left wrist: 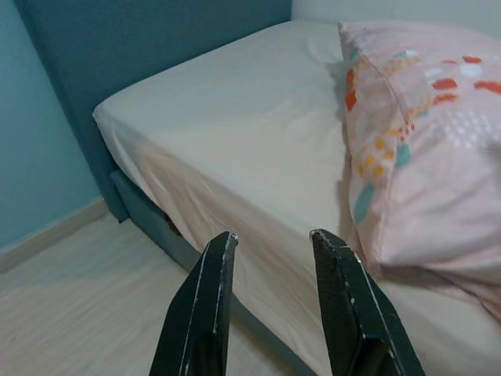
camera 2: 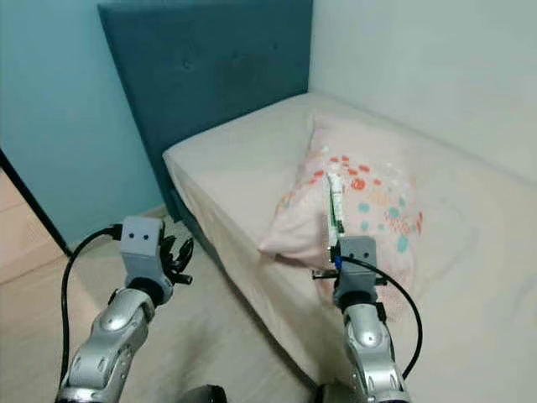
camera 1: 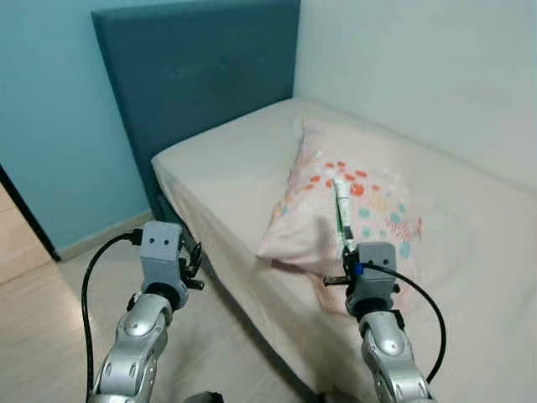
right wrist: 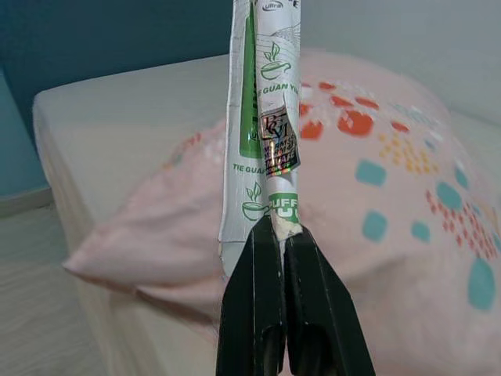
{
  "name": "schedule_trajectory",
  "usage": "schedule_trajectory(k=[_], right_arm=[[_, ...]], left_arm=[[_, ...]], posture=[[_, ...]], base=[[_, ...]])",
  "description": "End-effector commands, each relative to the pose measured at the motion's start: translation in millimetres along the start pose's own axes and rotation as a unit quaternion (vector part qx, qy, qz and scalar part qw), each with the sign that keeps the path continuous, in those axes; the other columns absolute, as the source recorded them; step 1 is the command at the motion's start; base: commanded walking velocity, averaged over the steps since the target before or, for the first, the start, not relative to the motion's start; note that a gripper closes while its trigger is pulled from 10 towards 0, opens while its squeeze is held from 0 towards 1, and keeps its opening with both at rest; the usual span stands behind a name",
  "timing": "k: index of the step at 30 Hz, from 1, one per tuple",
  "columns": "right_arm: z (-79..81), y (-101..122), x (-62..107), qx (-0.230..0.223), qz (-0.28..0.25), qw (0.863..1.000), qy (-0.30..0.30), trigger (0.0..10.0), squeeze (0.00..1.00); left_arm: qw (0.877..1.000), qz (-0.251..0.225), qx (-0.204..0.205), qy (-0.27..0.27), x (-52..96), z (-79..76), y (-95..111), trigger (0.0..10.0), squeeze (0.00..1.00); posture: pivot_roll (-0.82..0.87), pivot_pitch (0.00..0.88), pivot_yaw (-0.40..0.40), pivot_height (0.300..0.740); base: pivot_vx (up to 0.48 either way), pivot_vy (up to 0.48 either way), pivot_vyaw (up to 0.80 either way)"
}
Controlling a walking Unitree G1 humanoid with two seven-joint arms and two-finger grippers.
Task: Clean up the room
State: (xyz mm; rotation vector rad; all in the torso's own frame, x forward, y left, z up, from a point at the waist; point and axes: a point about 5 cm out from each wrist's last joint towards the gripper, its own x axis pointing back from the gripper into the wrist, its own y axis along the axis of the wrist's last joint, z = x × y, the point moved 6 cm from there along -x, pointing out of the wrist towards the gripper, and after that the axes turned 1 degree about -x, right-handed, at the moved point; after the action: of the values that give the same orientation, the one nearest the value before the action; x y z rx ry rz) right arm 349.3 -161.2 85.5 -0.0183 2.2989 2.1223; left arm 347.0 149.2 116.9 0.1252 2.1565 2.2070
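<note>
My right gripper (right wrist: 278,235) is shut on a flat white and green tea packet (right wrist: 262,117), held upright by its lower end. In the left eye view the tea packet (camera 1: 342,214) stands up from the right gripper (camera 1: 346,243) in front of the pink pillow (camera 1: 369,210) with coloured dots, which lies on the bed (camera 1: 243,168). My left gripper (left wrist: 270,239) is open and empty, raised over the floor beside the bed's edge; the left gripper (camera 1: 195,260) shows left of the mattress.
A dark teal headboard (camera 1: 201,75) stands at the bed's far end against a light blue wall (camera 1: 59,126). A white wall (camera 1: 436,75) runs along the bed's far side. Pale wood floor (camera 1: 50,319) lies to the left, with a dark door edge (camera 1: 25,210).
</note>
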Motion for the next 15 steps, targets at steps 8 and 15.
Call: schedule_trajectory(k=[8,15], right_arm=[[-4.1,-10.1,5.7,-0.018,0.033,0.999,-0.011,10.0,0.0],[-4.5,-8.9,7.6,-0.021,0.032,0.999,-0.012,10.0,0.0]], left_arm=[[1.0,-0.001,0.008,0.001,-7.0,-3.8,-0.1,10.0,0.0],[1.0,-0.009,0.004,-0.018,-5.6,-10.4,1.5,10.0,0.0]], posture=[[0.05,0.013,-0.026,0.719],[0.04,0.012,-0.009,0.74]], base=[[0.0,0.0,0.0],[0.0,0.0,0.0]])
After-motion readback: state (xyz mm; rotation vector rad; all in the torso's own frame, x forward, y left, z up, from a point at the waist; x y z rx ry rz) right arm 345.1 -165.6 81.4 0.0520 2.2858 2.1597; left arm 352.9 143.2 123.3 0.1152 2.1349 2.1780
